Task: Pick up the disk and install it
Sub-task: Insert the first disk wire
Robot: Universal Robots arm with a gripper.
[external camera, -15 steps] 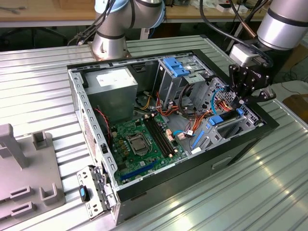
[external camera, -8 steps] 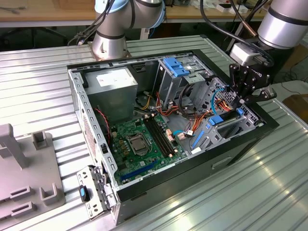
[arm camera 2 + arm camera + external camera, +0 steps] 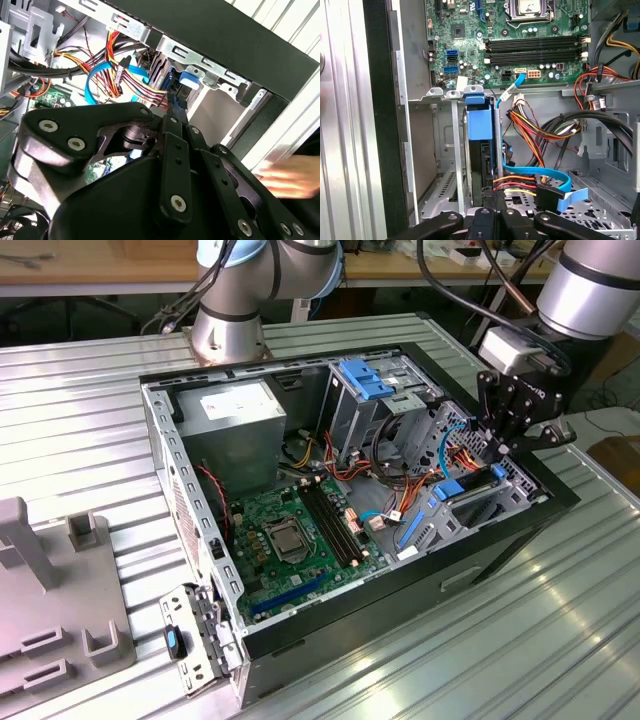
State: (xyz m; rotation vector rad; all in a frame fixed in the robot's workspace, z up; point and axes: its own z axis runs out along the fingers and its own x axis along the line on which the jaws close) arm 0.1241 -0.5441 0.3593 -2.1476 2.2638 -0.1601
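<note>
In the exterior view, the gripper [image 3: 502, 443] is seen lowered over the drive cage [image 3: 490, 502] of the open computer case [image 3: 200, 530], its fingers pressed together. In the first wrist view, the disk [image 3: 480, 122] is found standing upright in that cage's slot, beside the motherboard [image 3: 510, 45]. In the second wrist view, a blurred hand [image 3: 290, 175] is noted outside the case.

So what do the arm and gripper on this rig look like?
The arm is silver-grey tube with pale blue joint caps; black cables loop along it to a white box at the wrist. The gripper is black, built of flat linkage bars. In the second wrist view those bars carry round silver screw heads.
</note>
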